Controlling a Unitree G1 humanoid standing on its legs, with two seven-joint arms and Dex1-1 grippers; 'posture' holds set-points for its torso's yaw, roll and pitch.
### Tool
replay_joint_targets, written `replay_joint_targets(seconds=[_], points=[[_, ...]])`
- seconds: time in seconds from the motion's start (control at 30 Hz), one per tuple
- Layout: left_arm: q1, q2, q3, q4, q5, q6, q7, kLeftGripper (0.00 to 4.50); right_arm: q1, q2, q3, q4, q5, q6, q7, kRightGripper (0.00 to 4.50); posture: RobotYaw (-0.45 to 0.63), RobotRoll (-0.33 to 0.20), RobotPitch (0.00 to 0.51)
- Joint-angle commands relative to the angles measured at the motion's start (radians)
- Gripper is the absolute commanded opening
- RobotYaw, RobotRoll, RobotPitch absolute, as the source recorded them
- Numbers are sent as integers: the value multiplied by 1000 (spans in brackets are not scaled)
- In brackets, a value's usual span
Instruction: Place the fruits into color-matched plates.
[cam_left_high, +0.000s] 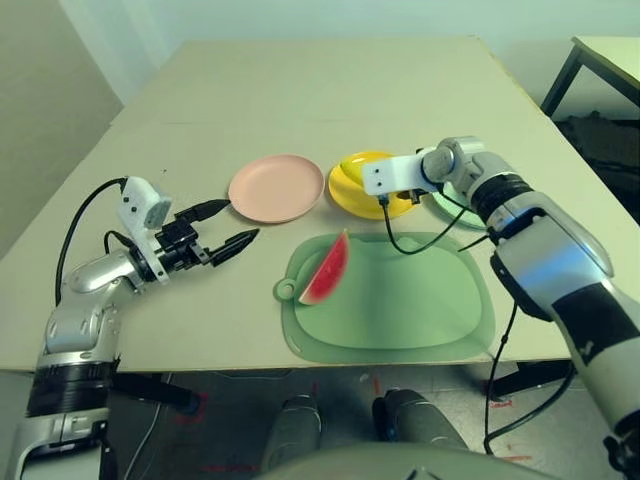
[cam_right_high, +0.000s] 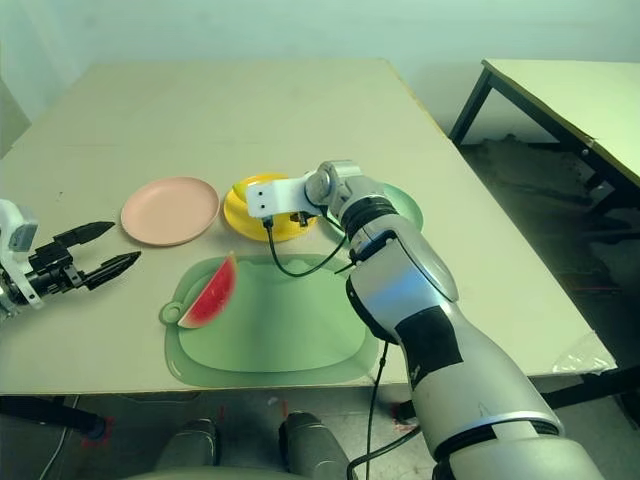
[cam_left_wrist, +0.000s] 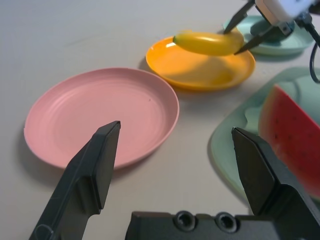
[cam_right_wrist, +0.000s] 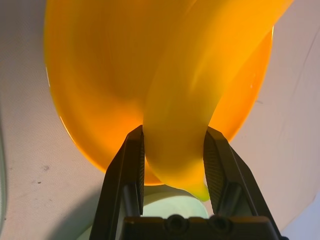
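One banana (cam_left_wrist: 210, 43) is over the yellow plate (cam_left_wrist: 200, 65).
The right gripper (cam_right_wrist: 174, 131) pinches it between its fingers; the left gripper (cam_left_wrist: 176, 126) has its fingers spread beside the pink plate (cam_left_high: 276, 188), and the watermelon wedge (cam_left_high: 327, 270) lies on the green mat (cam_left_high: 390, 300).

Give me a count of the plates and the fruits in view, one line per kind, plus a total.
Plates: 3 (pink plate, yellow plate, mint green plate)
Fruits: 3 (watermelon wedge, banana, dark avocado)
Total: 6
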Motion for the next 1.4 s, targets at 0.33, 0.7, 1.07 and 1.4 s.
replay_joint_targets(seconds=[0.33, 0.7, 1.07, 1.4], points=[[-12, 0, -35, 16, 46, -20, -4, 4500, -24, -21, -78, -13, 33, -41, -35, 4452, 29, 0, 59], [-1, 53, -79, 68, 146, -209, -106, 4500, 307, -256, -662, -471, 730, 331, 509, 4452, -28, 0, 47], [-255, 44, -291, 115, 236, -129, -226, 4500, 1065, -381, -847, -951, 1063, 345, 806, 4452, -152, 0, 24], [-352, 68, -366, -232, 148, 664, -105, 4500, 1002, -380, -806, -687, 1031, 125, 848, 4452, -159, 0, 27]])
